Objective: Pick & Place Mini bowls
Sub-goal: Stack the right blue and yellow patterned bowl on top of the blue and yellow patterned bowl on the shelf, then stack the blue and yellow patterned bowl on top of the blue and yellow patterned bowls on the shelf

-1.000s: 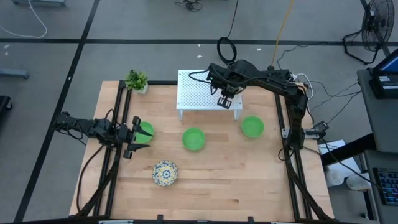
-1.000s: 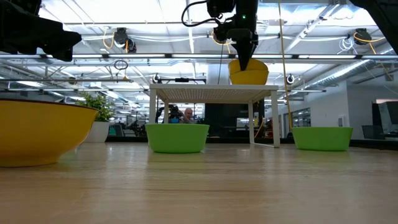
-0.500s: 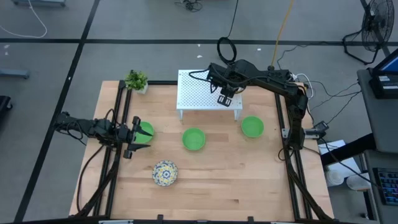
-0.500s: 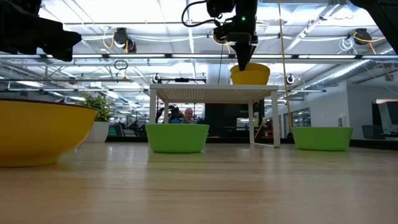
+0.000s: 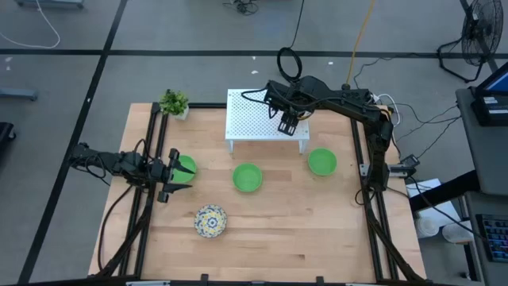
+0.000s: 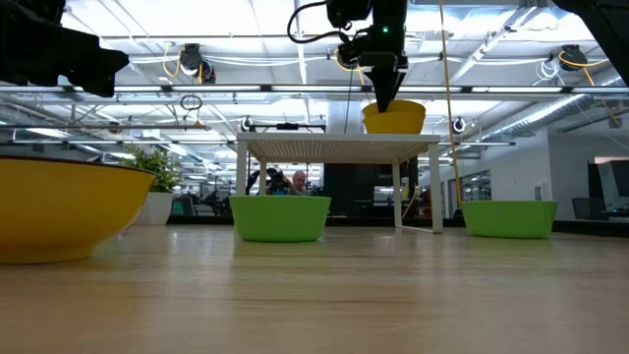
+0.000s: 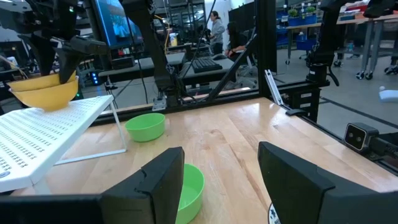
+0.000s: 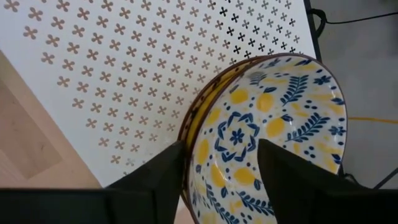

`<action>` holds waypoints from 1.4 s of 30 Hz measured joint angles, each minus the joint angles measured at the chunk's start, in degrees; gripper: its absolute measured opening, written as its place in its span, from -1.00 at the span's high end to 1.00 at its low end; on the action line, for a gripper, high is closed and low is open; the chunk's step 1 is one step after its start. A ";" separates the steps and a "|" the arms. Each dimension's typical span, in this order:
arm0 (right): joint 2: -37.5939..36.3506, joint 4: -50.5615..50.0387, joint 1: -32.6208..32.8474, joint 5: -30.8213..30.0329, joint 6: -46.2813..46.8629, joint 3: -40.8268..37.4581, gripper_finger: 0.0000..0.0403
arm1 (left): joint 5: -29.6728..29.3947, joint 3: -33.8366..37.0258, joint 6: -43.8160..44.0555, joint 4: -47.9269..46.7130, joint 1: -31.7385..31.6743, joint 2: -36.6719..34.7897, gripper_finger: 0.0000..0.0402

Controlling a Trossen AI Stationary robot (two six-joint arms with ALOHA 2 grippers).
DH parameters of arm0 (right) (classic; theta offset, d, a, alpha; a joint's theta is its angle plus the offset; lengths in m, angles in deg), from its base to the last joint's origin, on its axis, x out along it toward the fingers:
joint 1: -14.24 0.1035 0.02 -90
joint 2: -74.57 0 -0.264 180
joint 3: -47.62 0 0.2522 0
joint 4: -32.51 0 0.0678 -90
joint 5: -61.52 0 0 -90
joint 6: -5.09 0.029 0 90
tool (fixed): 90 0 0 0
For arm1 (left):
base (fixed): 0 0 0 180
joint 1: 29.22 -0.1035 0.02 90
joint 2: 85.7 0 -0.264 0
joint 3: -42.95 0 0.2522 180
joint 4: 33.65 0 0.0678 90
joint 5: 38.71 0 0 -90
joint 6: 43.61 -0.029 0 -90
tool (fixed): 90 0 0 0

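On the white perforated rack (image 5: 254,119) at the table's far side a yellow, flower-patterned mini bowl (image 8: 267,130) sits nested in a second one like it. My right gripper (image 8: 221,171) hangs open over it, one finger inside the rim, one outside. Three green bowls (image 5: 247,176) (image 5: 321,161) (image 5: 186,168) and a third patterned bowl (image 5: 210,221) rest on the table. My left gripper (image 5: 170,172) stands open at the leftmost green bowl (image 7: 189,186), level, at the table's left edge. My right gripper comes from above, pointing down, with its fingers astride the upper bowl's rim (image 8: 189,134). Whether either finger touches the rim, I cannot tell. The bowl (image 6: 393,116) rests in the one below it on the rack.
A small potted plant (image 5: 174,102) stands at the far left corner. The rack stands on thin legs (image 6: 398,197) with open room beneath. Dark frame rails (image 5: 151,143) run along both table sides. A person (image 6: 297,182) shows in the room behind.
My right gripper has opened its fingers over the rack. The patterned bowl it held has sunk a little and now sits on the one below it on the rack.
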 joint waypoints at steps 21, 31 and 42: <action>0.00 0.00 0.10 -4.17 -0.05 0.00 -0.11 | -0.01 -0.01 0.01 0.00 0.00 0.01 -0.05; -1.81 0.89 0.11 -4.16 -0.01 -0.04 -0.15 | 0.00 -0.02 0.01 -0.02 -0.01 0.00 -0.05; -6.61 4.34 0.11 -4.10 3.46 -0.04 -0.14 | 0.00 0.00 0.02 -0.02 0.00 0.00 -0.05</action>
